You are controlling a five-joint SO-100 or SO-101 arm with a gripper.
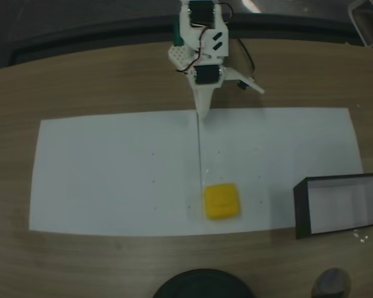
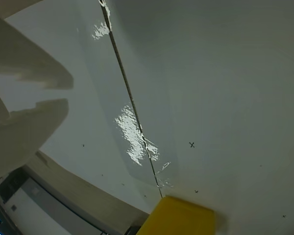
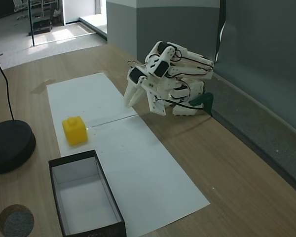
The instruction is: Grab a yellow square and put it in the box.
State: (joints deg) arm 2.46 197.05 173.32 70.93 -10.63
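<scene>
The yellow square [image 1: 221,200] lies on white paper near the table's front edge, and it also shows in a fixed view [image 3: 75,130] and at the bottom of the wrist view [image 2: 179,218]. The box [image 1: 302,210] stands to its right, open-topped with black walls and a white inside; in the other fixed view this box [image 3: 89,230] sits nearer the camera than the block. My gripper [image 1: 202,112] hangs folded at the paper's far edge, well short of the block, its tip [image 3: 128,102] pointing down. In the wrist view its fingertips [image 2: 66,93] are nearly together with nothing between them.
Two white paper sheets [image 1: 112,167] meet at a seam running toward the block. A black round base [image 1: 202,287] and a grey disc [image 1: 331,282] sit at the front edge. A dark wall runs behind the arm.
</scene>
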